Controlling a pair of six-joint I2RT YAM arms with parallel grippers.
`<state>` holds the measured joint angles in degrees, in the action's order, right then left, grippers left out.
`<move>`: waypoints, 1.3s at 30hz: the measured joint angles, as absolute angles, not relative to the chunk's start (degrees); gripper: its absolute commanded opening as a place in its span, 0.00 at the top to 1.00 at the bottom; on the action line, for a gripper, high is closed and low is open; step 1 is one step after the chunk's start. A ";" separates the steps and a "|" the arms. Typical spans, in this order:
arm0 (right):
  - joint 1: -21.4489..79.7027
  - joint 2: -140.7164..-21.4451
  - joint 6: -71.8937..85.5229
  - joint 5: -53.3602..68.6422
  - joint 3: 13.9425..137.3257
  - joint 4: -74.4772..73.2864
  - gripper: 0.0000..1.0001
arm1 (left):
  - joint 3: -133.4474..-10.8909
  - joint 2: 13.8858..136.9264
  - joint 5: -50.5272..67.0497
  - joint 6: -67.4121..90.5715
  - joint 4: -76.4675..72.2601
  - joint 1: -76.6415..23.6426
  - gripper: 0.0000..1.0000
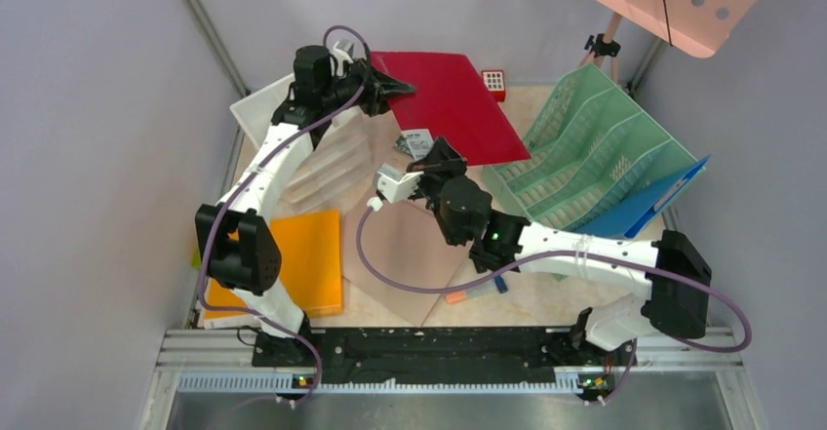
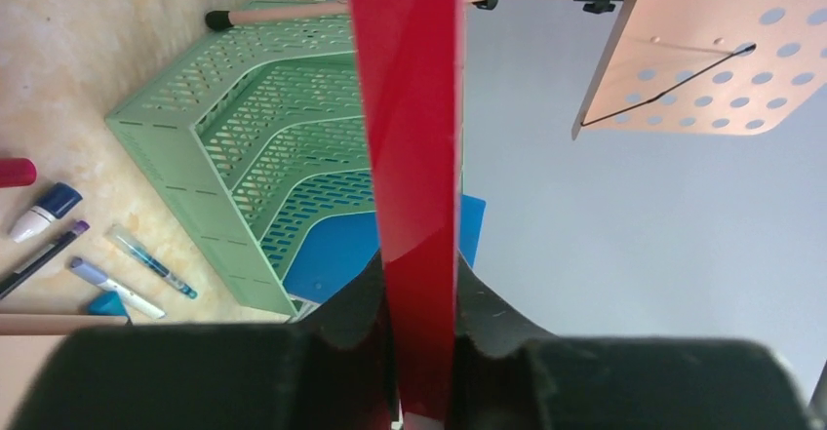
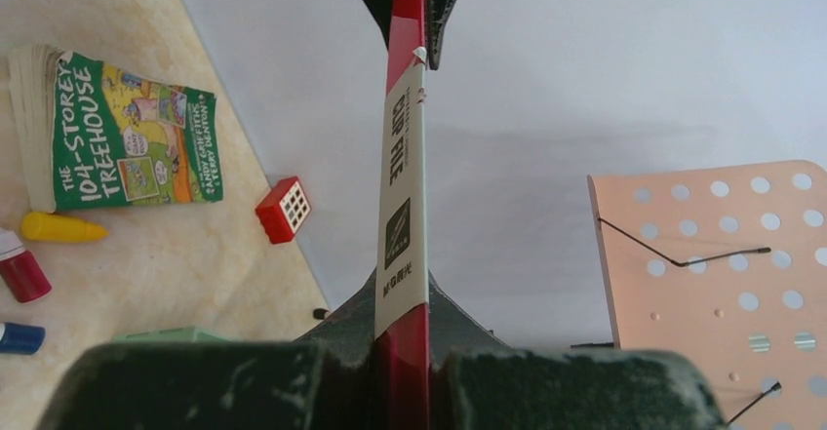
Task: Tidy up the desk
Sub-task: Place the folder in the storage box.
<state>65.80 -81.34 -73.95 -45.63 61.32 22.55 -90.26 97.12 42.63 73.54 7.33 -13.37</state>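
A red folder (image 1: 449,98) is held tilted above the back of the beige marbled desk (image 1: 546,298). My left gripper (image 1: 395,87) is shut on its left edge. In the left wrist view the folder (image 2: 414,137) runs edge-on between that gripper's (image 2: 421,352) jaws. My right gripper (image 1: 429,162) is shut on the near edge, by a white label. The right wrist view shows the labelled folder edge (image 3: 402,206) pinched in the right gripper (image 3: 402,352), with the left gripper's fingers (image 3: 444,1) on it at the far end.
A green mesh file rack (image 1: 585,157) stands at the right with a blue folder (image 1: 649,201) against it. A white drawer unit (image 1: 293,147) and an orange folder (image 1: 312,259) lie at the left. Pens (image 2: 117,274), a book (image 3: 127,133) and a small red cube (image 1: 493,81) lie loose.
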 measured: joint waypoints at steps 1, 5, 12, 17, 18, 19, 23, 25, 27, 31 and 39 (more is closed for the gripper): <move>65.82 -81.34 -73.97 -45.54 61.32 22.41 1.00 | -90.26 97.10 42.65 74.15 7.49 -13.23 0.96; 65.82 -81.30 -73.08 -45.01 61.30 21.45 0.65 | -90.26 97.01 42.92 74.48 7.90 -12.84 1.00; 65.71 -78.87 -62.43 -39.94 61.32 9.37 0.10 | -92.29 97.01 43.00 69.80 8.34 -8.73 1.00; 65.71 -75.70 -53.34 -32.27 61.32 -1.26 0.10 | -99.61 97.01 43.13 66.22 8.45 -5.58 1.00; 65.69 -75.13 -51.90 -30.96 61.32 -2.98 0.10 | -101.01 97.01 43.18 65.73 7.79 -5.34 1.00; 65.54 -74.54 -50.43 -29.45 61.32 -4.78 0.10 | -102.26 97.01 43.42 65.14 7.05 -5.26 1.00; 63.07 -72.58 -45.23 -24.40 63.51 -11.79 0.10 | -105.01 97.01 45.04 62.94 5.61 -5.41 1.00; 60.10 -71.48 -42.74 -21.80 66.43 -15.22 0.10 | -105.89 97.03 45.95 61.43 5.61 -5.54 1.00; 56.49 -69.95 -40.34 -19.16 70.00 -18.17 0.10 | -106.80 97.03 46.65 59.57 5.58 -5.67 1.00; 48.07 -66.02 -35.46 -13.67 78.48 -22.81 0.10 | -108.51 96.99 47.11 53.10 5.65 -6.52 1.00; 31.24 -59.51 -26.55 -5.61 87.92 -26.28 0.11 | -106.87 93.10 45.98 35.88 10.46 -14.57 1.00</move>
